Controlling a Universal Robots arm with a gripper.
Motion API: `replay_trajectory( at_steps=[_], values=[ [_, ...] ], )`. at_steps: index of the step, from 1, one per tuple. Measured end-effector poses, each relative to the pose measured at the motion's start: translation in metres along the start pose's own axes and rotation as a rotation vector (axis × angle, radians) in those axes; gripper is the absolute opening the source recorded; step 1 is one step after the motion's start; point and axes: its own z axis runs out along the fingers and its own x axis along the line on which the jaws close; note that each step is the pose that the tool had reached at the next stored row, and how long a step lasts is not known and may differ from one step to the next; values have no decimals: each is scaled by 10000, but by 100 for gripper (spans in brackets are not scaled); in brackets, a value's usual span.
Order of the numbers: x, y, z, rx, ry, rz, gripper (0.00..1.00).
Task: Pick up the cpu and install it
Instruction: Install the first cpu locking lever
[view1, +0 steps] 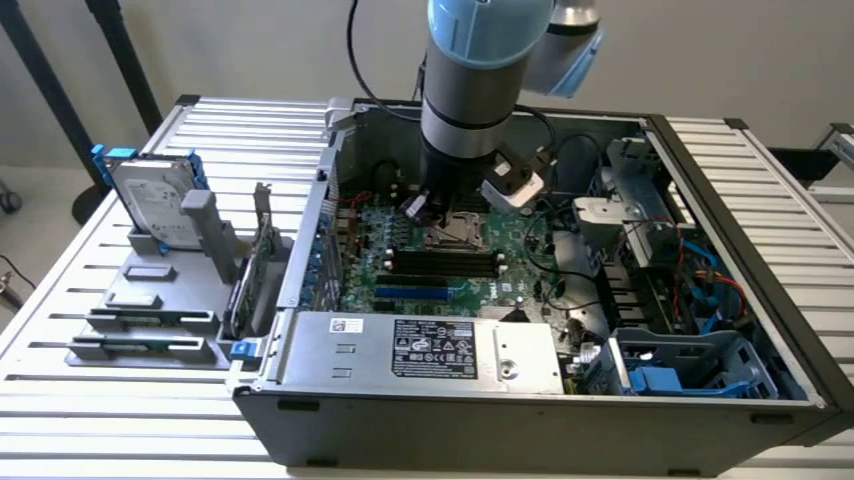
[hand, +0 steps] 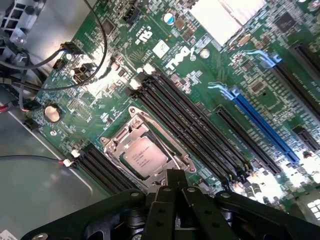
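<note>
Over the socket of the green motherboard (hand: 165, 65) – the chip already lies in place.

Inside the open grey computer case (view1: 534, 400) the small square cpu with its shiny silver top (hand: 142, 154) sits flat in the metal socket frame (hand: 117, 137), so the placing looks done; I judge that what is left is closing the frame, which seems open. The black gripper (hand: 172, 192) hangs just above the chip with nothing between its fingers, which seem pressed together, not touching it. Long black memory slots (hand: 200, 130) run close on both sides of the socket, and loose black cables (hand: 95, 60) hang near – these could stand in the way. Outside the case, at the exterior view's left, the larger silver hard drive with blue rails (view1: 150, 195) stands upright in a dull grey plastic tray (view1: 160, 300), well apart.
</note>
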Motion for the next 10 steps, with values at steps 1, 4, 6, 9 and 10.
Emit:
replay_trajectory(
  at_steps=[1, 4, 6, 9, 10],
  values=[
    [-16, 4, -12, 4, -7, 2, 11],
    [-54, 2, -20, 24, -26, 10, 11],
    [-68, -8, -19, 32, -32, 14, 11],
    [-89, -25, -16, 43, -45, 19, 11],
    [-97, -30, -13, 44, -47, 20, 11]
  ],
)
